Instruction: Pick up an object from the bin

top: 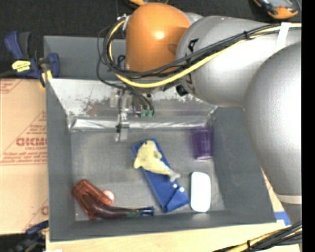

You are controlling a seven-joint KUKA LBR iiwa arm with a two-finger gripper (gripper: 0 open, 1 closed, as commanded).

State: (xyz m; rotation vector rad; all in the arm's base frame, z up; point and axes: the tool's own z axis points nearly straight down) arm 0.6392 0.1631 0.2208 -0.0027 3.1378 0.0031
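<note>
My gripper [122, 133] hangs over the back of the bin, left of centre, and one thin metal finger points down at the bare floor there. Just right and in front of it lies a pale yellow dolphin-shaped toy [152, 160] on top of a blue flat pouch [163, 185]. Neither touches the finger. Nothing shows between the fingers.
A white oblong bar [200, 191] lies at the front right. A purple translucent cup [202, 143] rests by the right wall. A reddish-brown smoking pipe [97, 201] with a dark stem lies along the front left. The arm covers the bin's back right.
</note>
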